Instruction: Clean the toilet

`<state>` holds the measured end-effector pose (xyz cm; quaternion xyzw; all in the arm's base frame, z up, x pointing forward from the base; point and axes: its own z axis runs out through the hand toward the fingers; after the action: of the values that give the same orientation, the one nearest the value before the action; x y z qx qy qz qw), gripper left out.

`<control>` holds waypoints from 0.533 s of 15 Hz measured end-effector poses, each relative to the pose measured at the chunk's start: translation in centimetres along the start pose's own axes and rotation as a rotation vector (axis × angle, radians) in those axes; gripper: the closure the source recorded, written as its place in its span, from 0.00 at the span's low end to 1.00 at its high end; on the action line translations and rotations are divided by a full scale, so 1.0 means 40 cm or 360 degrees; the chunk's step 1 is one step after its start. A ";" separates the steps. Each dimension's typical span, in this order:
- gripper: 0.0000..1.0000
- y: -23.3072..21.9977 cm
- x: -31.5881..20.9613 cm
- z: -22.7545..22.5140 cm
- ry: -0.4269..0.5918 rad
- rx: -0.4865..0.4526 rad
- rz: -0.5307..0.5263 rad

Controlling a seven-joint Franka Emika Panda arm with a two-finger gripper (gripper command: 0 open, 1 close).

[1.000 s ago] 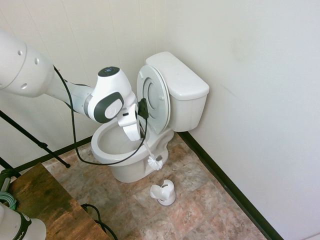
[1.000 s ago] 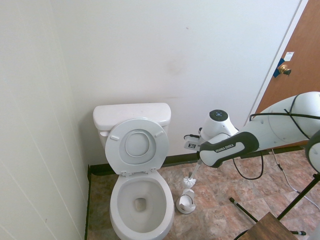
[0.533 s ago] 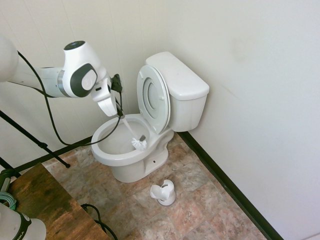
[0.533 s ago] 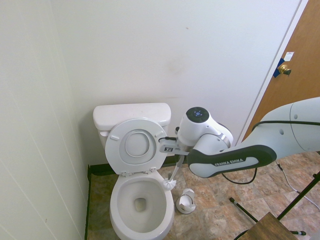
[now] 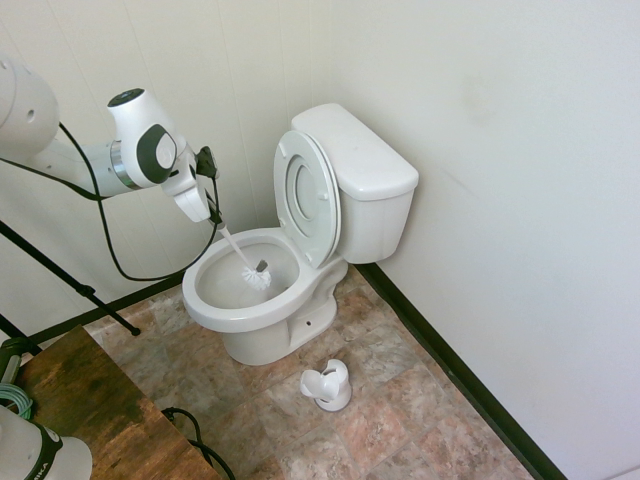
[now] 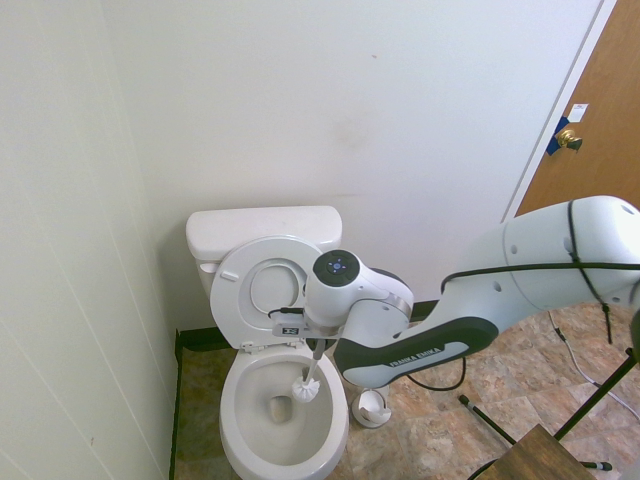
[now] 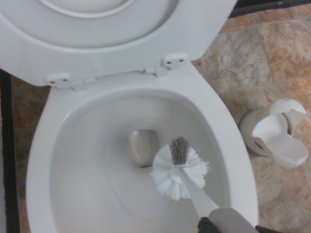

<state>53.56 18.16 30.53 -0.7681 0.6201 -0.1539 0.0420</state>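
My end effector (image 5: 208, 208) is clenched on a thin white toilet brush (image 5: 254, 275), bristles hanging inside the large white ceramic toilet (image 5: 205, 303). Risk: a steep push flexes the handle, flicking water onto the floor.

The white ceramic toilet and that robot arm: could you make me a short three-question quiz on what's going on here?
1. True or false: the seat and lid of the white ceramic toilet are raised.
2. Where is the bristled head of the white thin-handled toilet brush? A) over the bowl B) in its holder C) on the tank
3. What stands on the tiled floor beside the toilet?

Key:
1. True.
2. A; the gripper holds the handle.
3. The small white brush holder, empty.
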 end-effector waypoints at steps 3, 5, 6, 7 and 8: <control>1.00 -0.075 -0.021 0.081 0.0017 0.0000 0.0039; 1.00 -0.109 -0.030 0.180 0.0041 -0.0030 0.0074; 1.00 -0.122 -0.039 0.237 0.0051 -0.0032 0.0093; 1.00 -0.132 -0.053 0.287 0.0061 -0.0031 0.0107; 1.00 -0.138 -0.071 0.330 0.0069 -0.0036 0.0117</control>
<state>62.02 20.47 18.90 -0.7417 0.6504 -0.1618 0.0255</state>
